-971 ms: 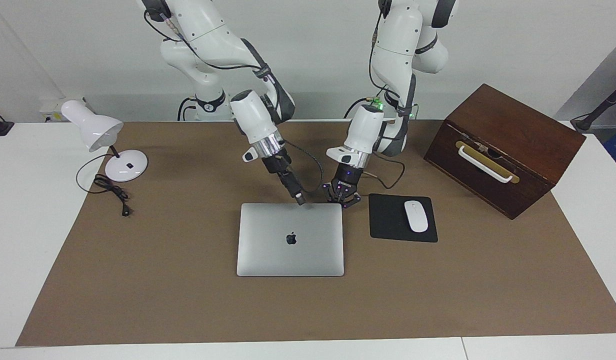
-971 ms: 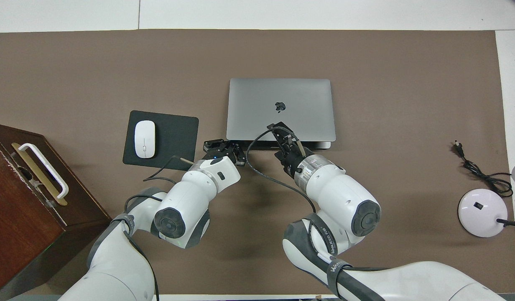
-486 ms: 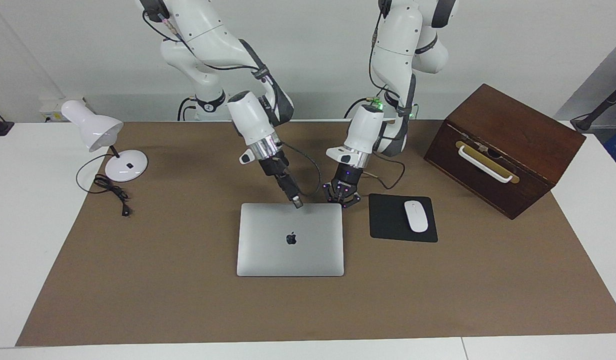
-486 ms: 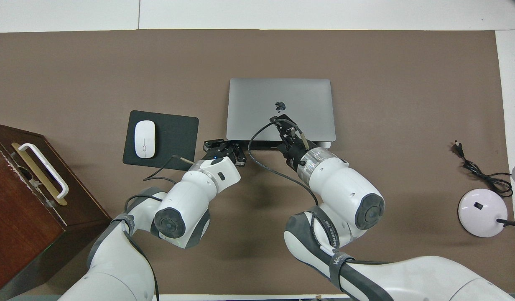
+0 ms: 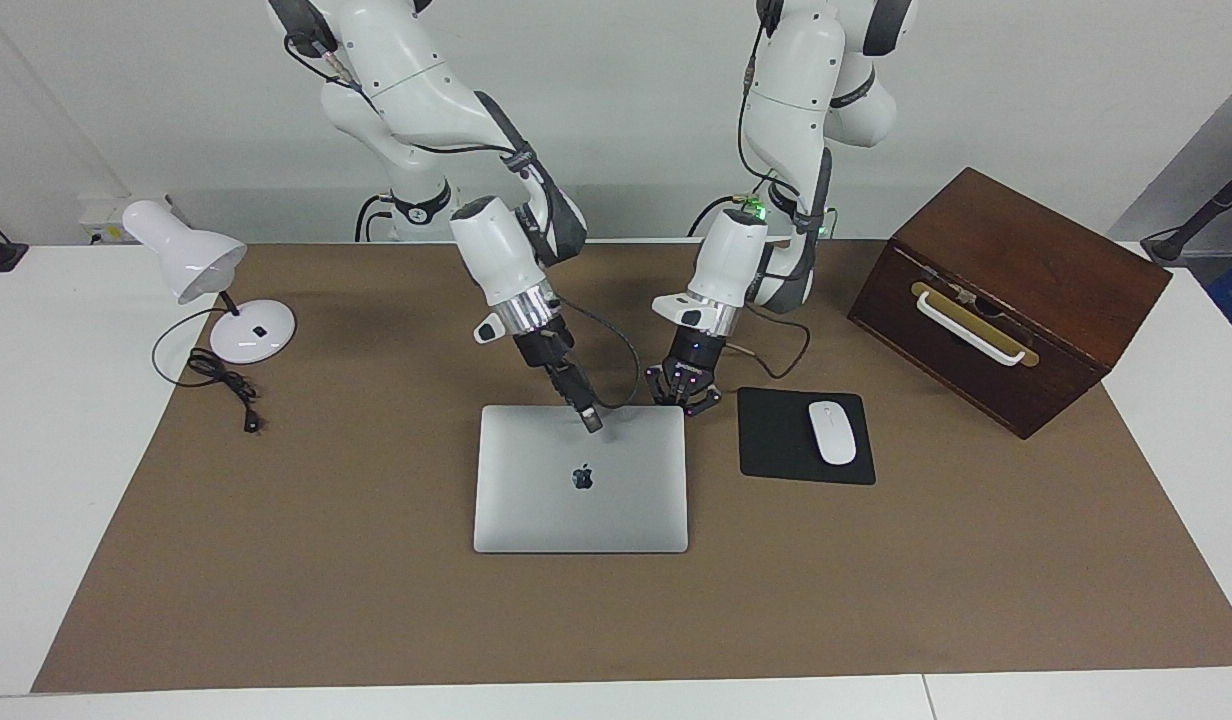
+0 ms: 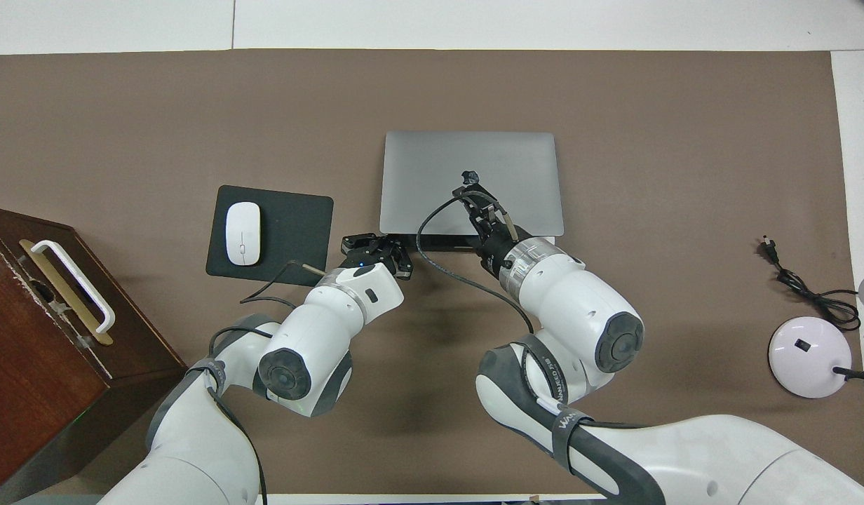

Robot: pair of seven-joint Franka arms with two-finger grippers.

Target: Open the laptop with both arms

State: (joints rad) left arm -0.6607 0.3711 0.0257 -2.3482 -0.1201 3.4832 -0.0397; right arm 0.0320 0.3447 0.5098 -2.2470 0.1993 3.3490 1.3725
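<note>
The silver-grey laptop lies slightly open on the brown mat, apple logo up; it also shows in the overhead view. My right gripper is open, and its tip is on or just above the lid between the logo and the edge nearer the robots; in the overhead view it partly covers the logo. My left gripper is shut and low at the laptop's corner nearest the robots, toward the left arm's end, beside the mousepad; it also shows in the overhead view. It holds nothing.
A black mousepad with a white mouse lies beside the laptop toward the left arm's end. A dark wooden box stands past it. A white desk lamp and its cord sit at the right arm's end.
My right gripper has moved from the laptop's edge nearest the robots out over the lid toward the logo. The left arm and the laptop have not moved.
</note>
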